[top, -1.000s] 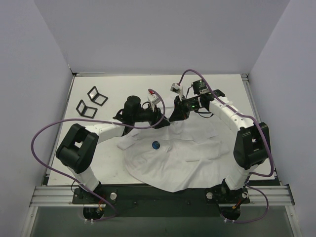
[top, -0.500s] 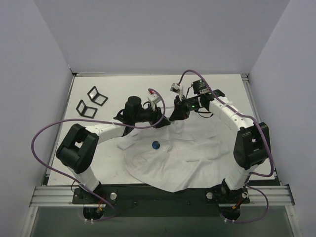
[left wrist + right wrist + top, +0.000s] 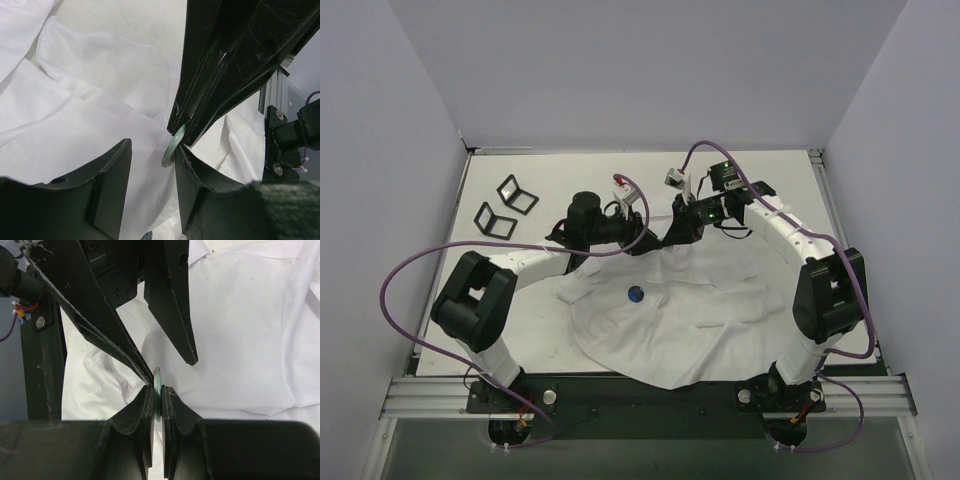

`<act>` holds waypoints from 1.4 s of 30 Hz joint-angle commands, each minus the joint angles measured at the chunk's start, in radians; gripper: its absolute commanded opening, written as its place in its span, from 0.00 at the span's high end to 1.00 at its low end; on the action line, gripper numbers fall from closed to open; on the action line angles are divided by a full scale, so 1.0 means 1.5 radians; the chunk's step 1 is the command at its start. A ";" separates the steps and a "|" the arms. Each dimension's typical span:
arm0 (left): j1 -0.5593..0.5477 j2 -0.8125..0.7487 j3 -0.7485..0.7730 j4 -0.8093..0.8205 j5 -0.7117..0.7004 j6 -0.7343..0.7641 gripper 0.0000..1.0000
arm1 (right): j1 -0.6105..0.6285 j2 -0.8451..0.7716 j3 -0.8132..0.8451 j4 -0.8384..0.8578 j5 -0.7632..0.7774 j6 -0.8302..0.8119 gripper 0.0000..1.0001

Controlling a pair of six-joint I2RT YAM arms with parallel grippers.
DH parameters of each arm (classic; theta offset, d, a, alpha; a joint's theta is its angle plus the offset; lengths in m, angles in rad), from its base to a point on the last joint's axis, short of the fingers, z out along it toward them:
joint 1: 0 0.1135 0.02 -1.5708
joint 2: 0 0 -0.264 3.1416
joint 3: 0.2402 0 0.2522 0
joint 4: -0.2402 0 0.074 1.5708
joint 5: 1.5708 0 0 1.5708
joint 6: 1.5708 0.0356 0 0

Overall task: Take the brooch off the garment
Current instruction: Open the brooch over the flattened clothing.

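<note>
The white garment [image 3: 700, 320] lies spread and creased over the table's middle. The brooch, a thin pale green disc [image 3: 158, 382], stands edge-on above the fabric near the collar end, with my right gripper [image 3: 158, 389] shut on its lower half. My left gripper [image 3: 152, 150] faces it from the other side, open. Its right finger's tip touches the disc [image 3: 172, 149] and its left finger stands well clear. In the top view the two grippers meet tip to tip, left [image 3: 642, 240] and right [image 3: 670, 238]. Whether the disc is still attached to the cloth is hidden.
A small blue round piece [image 3: 635, 294] lies on the shirt in front of the grippers. Two black folded frames [image 3: 517, 193] [image 3: 493, 220] rest at the back left of the white table. Purple cables loop from both arms.
The left arm's wrist has shifted slightly back and to the left. The right arm and the disc in its grip have stayed in place.
</note>
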 commanded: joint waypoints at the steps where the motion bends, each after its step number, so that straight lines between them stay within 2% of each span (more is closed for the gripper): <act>1: 0.004 -0.015 0.007 0.041 0.030 0.029 0.50 | 0.012 0.001 0.023 -0.039 -0.070 -0.002 1.00; 10: -0.008 -0.018 0.006 0.028 0.074 0.067 0.46 | 0.005 0.004 0.028 -0.041 -0.085 0.005 1.00; 18: -0.006 -0.012 -0.008 0.089 0.137 0.020 0.43 | -0.002 0.010 0.029 -0.041 -0.078 0.003 1.00; 22: -0.005 -0.012 -0.012 0.108 0.161 0.011 0.34 | -0.005 0.009 0.029 -0.041 -0.076 0.002 1.00; 25: -0.005 -0.011 -0.008 0.098 0.160 0.016 0.32 | -0.008 0.008 0.028 -0.041 -0.076 0.002 1.00; 27: -0.005 -0.009 -0.003 0.078 0.150 0.035 0.33 | -0.008 0.007 0.027 -0.041 -0.077 0.002 1.00; 29: -0.003 -0.006 0.019 0.023 0.125 0.059 0.42 | -0.008 0.006 0.027 -0.042 -0.076 0.001 1.00; 30: -0.002 -0.002 0.023 0.018 0.125 0.059 0.43 | -0.008 0.005 0.027 -0.041 -0.075 0.000 1.00; 34: 0.012 0.001 0.012 0.071 0.150 0.015 0.42 | -0.008 0.006 0.025 -0.042 -0.070 -0.002 1.00; 42: -0.005 -0.001 0.015 0.051 0.149 0.040 0.43 | -0.008 0.006 0.028 -0.041 -0.070 0.001 1.00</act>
